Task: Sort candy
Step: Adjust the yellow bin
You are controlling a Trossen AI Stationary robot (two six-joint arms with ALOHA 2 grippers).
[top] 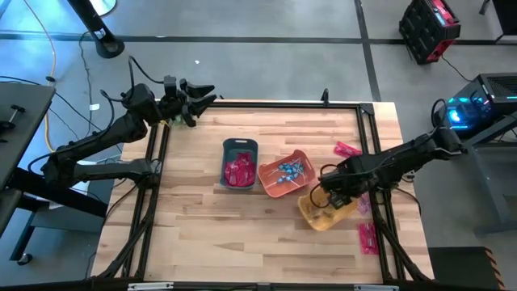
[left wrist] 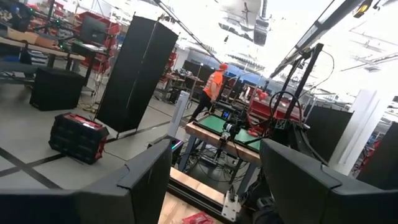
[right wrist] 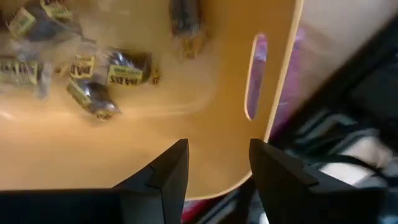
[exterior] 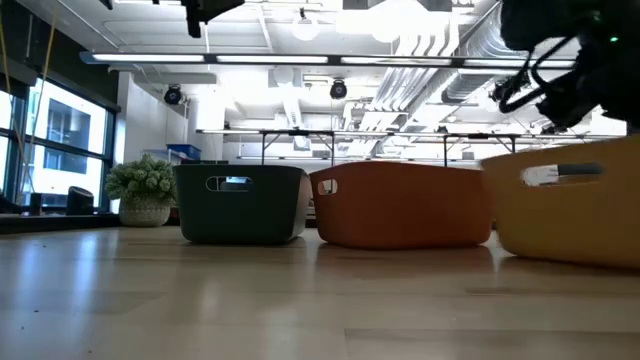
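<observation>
Near right edge: one pink-red packet (top: 368, 238) lay on the table (top: 202, 234), well in front of the bins.
Yellow bin (top: 327, 212): sat at right, nearest of the three bins; only the right wrist view showed the brown wrapped pieces (right wrist: 93, 78) lying on its floor.
Right gripper (top: 333, 198): hung over the yellow bin with its arm reaching in from the right; fingers (right wrist: 163, 177) stood apart with nothing between them.
Pink packet beside bin (top: 363, 205): lay just right of the yellow bin, glimpsed through the bin's handle slot in the right wrist view.
Orange bin (top: 284, 173): middle, holding blue-headed lollipops (top: 289, 170) that were seen only from above.
Grey-blue bin (top: 240, 163): left of orange, holding pink-red packets (top: 238, 171).
Far right: another pink packet (top: 348, 149) lay on the table.
Left gripper (top: 207, 93): waited raised at the far left corner, fingers wide and empty.
Low view: only bin walls showed, plus a green plant ball (exterior: 144, 181).
</observation>
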